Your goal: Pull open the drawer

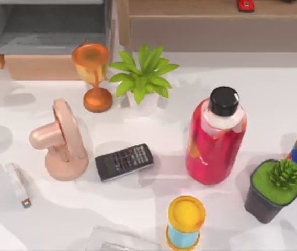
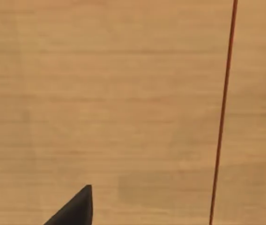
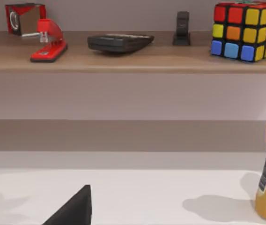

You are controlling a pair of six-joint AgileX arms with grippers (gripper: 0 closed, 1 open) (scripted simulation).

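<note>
Only one dark fingertip of the left gripper (image 2: 72, 210) shows in the left wrist view, hard against a pale tan wood face crossed by a thin dark red line, so whether it is open or closed cannot be told. The right gripper (image 3: 72, 210) likewise shows a single dark tip over the white worktop (image 3: 137, 197), facing a shelf (image 3: 123, 58) with a red stapler (image 3: 46, 42), a dark calculator (image 3: 119, 42) and a colour cube (image 3: 245, 30); its state cannot be told either. In the top view the drawer (image 1: 49, 31) sits at about 11 o'clock, its grey inside exposed and its tan front panel facing the worktop, so it looks already partly out. To finish well, I judge the pull should run straight toward 6 o'clock, square to the panel, slow enough not to knock the orange goblet (image 1: 93, 78) just before it or the pink fan (image 1: 62, 141) nearer in.
</note>
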